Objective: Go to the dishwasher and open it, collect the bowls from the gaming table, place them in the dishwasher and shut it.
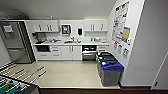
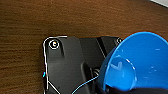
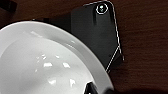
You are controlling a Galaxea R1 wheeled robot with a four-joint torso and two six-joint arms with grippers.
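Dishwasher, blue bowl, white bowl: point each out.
dishwasher (image 1: 89, 55): head view, on its steel front door.
blue bowl (image 2: 140, 62): left wrist view, on its inner wall.
white bowl (image 3: 42, 65): right wrist view, on its inside.

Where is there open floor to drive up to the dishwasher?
Open: the pale floor between the table-football rods and the blue-lidded grey bins, right up to the open steel-fronted dishwasher. Crowded: those bins stand close by its right side.

1. A stainless-steel refrigerator (image 1: 15, 41) stands at the left end of the kitchenette.
2. White upper cabinets (image 1: 46, 25) hang over a countertop (image 1: 71, 43) with a sink (image 1: 72, 41).
3. Three bins line the right wall — the nearest a grey bin with a blue lid (image 1: 111, 70).
4. Posters (image 1: 121, 20) cover that wall.
5. A foosball table (image 1: 15, 83) fills the lower-left corner — rods jutting out.
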